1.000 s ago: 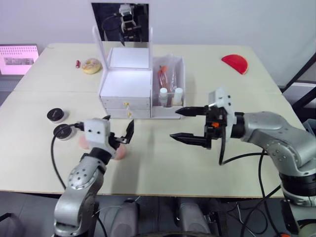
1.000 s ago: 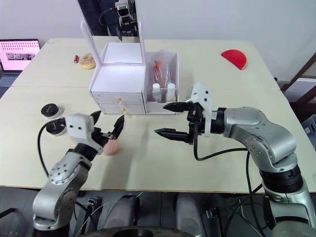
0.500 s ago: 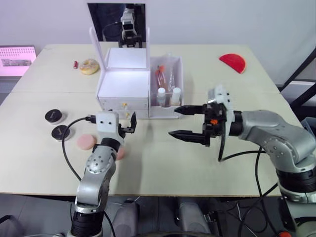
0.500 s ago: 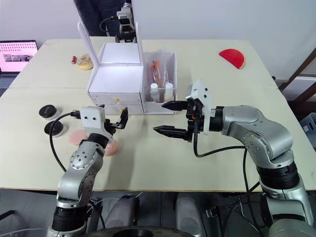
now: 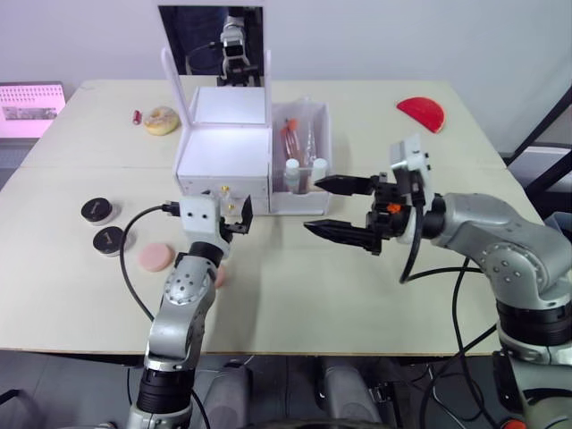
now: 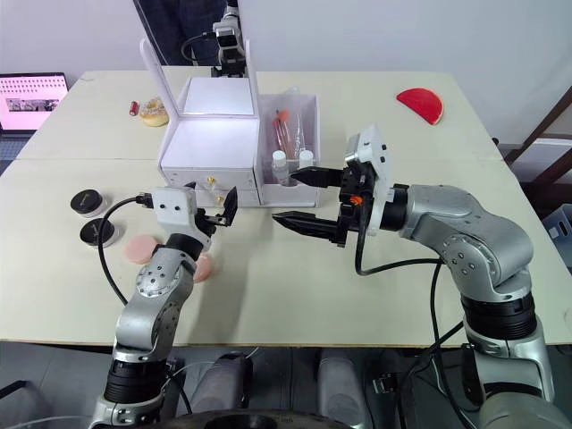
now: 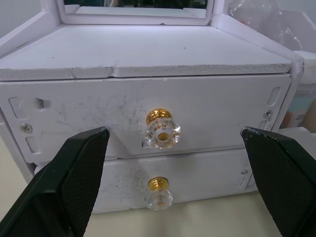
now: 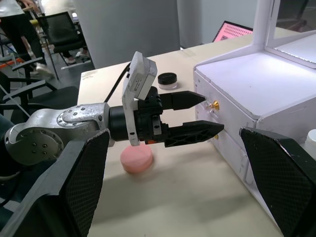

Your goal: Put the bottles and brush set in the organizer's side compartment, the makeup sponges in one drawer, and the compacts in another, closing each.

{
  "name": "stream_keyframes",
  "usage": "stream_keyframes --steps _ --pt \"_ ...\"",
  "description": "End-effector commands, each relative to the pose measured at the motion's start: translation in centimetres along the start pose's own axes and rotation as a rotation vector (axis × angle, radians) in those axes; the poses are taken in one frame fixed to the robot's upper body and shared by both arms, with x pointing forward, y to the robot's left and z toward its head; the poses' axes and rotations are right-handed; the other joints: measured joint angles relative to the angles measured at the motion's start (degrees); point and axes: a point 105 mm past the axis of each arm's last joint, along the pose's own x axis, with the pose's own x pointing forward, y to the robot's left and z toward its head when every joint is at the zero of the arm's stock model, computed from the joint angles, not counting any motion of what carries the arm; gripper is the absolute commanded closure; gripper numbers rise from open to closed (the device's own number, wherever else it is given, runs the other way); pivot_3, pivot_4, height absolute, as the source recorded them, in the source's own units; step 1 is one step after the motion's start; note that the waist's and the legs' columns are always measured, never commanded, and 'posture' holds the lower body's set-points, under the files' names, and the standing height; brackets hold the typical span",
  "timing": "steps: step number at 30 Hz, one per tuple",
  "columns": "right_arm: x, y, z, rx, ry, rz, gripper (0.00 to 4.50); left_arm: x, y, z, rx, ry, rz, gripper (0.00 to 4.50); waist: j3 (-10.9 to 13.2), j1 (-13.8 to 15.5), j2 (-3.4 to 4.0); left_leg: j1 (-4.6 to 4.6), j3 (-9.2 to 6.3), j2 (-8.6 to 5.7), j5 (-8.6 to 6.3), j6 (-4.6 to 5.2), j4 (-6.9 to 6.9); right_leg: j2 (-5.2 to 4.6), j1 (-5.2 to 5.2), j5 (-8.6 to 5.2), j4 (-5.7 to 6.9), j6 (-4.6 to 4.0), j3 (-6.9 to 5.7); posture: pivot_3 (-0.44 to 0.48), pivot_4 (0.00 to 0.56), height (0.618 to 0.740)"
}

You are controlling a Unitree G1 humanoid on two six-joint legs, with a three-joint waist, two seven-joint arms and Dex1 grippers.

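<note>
Left pincer [image 7: 165,148] nearer organizer [image 5: 225,152], unlabelled

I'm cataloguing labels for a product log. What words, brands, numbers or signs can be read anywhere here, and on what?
No text can be read as words.
Compacts: a pale mark on each black lid, too small to read.
Beige bottle: a scrap of label print, blurred.
Pink screen beyond the table's left edge: rows of content, too small to read.
Organizer: no lettering on the drawer fronts, just gold knobs.

Silver-grey arms, white wrist housings, black fingers [image 5: 341,235], black cables, seemingly orange marking.
</note>
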Motion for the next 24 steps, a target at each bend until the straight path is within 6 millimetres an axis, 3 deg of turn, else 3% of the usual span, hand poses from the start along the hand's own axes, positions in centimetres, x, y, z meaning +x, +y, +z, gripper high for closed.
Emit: stream_keyframes --steps 1,2,6,7,16,24 --pt "-0.2 0.2 0.9 -0.039 -0.031 0.000 0.00 0.2 -0.2 1.3 0.013 -0.060 -0.006 1.44 0.00 0.01 0.00 0.00 0.00 0.00 0.00 0.00 0.00 0.00 0.00 0.00 0.00 0.00 0.00 0.000 0.150 0.739" --pt "-0.2 0.2 0.9 -0.038 -0.033 -0.001 0.00 0.2 -0.2 1.3 0.013 -0.062 -0.006 1.83 0.00 0.02 0.00 -0.01 0.00 0.00 0.00 0.00 0.00 0.00 0.00 0.00 0.00 0.00 0.00 0.000 0.150 0.739" --pt "-0.2 0.1 1.1 -0.039 -0.041 -0.002 0.00 0.3 -0.2 1.3 0.019 -0.066 -0.003 4.11 0.00 0.02 0.00 0.00 0.00 0.00 0.00 0.00 0.00 0.00 0.00 0.00 0.00 0.00 0.00 0.000 0.150 0.739" --pt "-0.2 0.1 1.1 -0.040 -0.041 -0.003 0.00 0.3 -0.1 1.3 0.019 -0.067 -0.002 4.24 0.00 0.02 0.00 0.00 0.00 0.00 0.00 0.00 0.00 0.00 0.00 0.00 0.00 0.00 0.00 0.000 0.150 0.739" --pt "-0.3 0.1 1.2 -0.048 -0.040 -0.003 0.00 -0.2 -0.4 1.3 0.022 -0.068 -0.026 4.24 0.00 0.02 0.00 -0.01 0.00 0.00 0.00 0.00 0.00 0.00 0.00 0.00 -0.01 0.00 0.00 0.000 0.150 0.739" --pt "-0.2 0.3 2.0 -0.046 -0.072 0.024 0.00 -4.9 -1.0 0.9 0.073 -0.070 -0.162 4.24 0.02 -0.07 0.04 -0.02 0.01 0.00 0.00 0.00 -0.10 0.00 -0.06 -0.08 -0.04 0.08 0.01 0.000 0.150 0.739"
